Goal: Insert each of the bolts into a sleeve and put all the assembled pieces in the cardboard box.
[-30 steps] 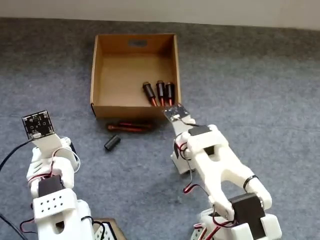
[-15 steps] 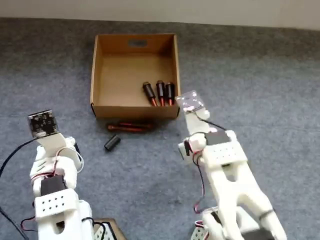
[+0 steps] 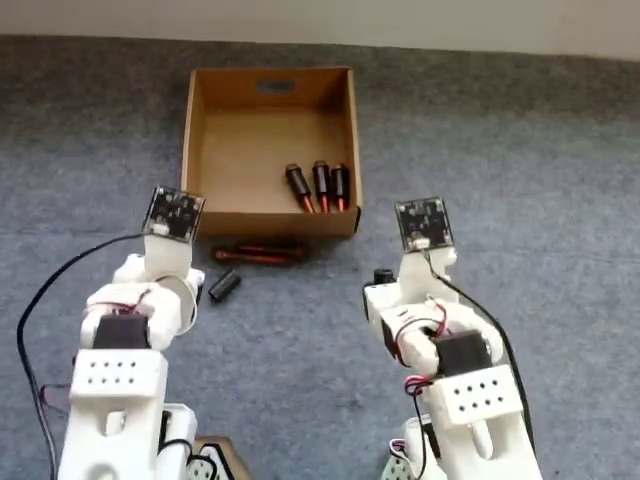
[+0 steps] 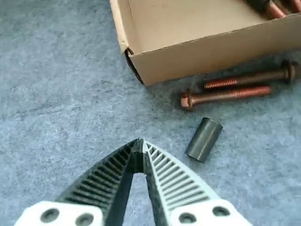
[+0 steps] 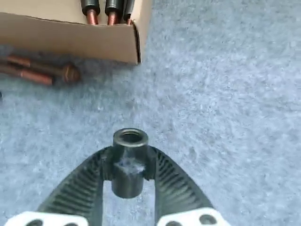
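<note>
Both arms are leaning forward toward the cardboard box [image 3: 268,223], wrists angling down at the grey carpet [image 3: 560,150].
The right gripper [image 5: 129,157] is clamping a dark sleeve [image 5: 130,140] between its fingers, the sleeve's open end poking past the tips, near the box's front right corner. The left gripper [image 4: 139,143] is sitting with its fingers pressed together on nothing, near the front left corner. Just beyond it a loose sleeve [image 4: 203,140] is lying beside two bolts [image 4: 225,94] along the box's front wall. Three assembled pieces [image 3: 320,186] are lying inside the box.

High view: overhead, steeply down. 2 wrist views: low, close; share cardboard box [image 4: 202,61] front wall, loose bolts [image 4: 225,94].
</note>
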Tool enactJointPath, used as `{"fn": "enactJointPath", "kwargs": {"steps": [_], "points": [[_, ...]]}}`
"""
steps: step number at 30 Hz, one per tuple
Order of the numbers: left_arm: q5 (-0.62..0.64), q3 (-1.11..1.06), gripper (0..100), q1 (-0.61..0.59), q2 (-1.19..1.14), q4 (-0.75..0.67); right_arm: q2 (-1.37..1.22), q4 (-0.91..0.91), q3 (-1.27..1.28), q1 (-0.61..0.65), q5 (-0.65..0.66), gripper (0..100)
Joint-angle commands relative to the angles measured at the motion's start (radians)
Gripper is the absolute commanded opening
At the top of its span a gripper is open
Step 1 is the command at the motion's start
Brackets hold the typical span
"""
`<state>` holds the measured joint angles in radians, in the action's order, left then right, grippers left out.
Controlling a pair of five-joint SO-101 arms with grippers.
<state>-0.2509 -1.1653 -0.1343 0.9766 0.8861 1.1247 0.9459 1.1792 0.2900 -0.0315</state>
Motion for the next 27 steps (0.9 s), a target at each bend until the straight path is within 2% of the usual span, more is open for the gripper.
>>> {"fn": "enactJointPath", "kwargs": {"steps": [1, 7, 10, 15, 27], "points": [[-0.012, 0.196, 1, 0.022, -0.266, 0.04, 0.064, -0.076, 0.073, 0.008, -0.011, 0.5], [-0.002, 0.449, 1, 0.127, -0.588, 0.189, 0.14, -0.104, 0.188, 0.004, -0.005, 0.5], [0.091, 0.498, 2, 0.157, -0.691, 0.192, 0.173, -0.102, 0.196, 0.004, -0.005, 0.5], [0.176, 0.553, 16, 0.157, -0.809, 0.189, 0.179, -0.101, 0.199, 0.004, -0.003, 0.5], [0.18, 0.564, 13, 0.151, -0.849, -0.023, 0.183, -0.101, 0.214, 0.004, -0.003, 0.5]]}}
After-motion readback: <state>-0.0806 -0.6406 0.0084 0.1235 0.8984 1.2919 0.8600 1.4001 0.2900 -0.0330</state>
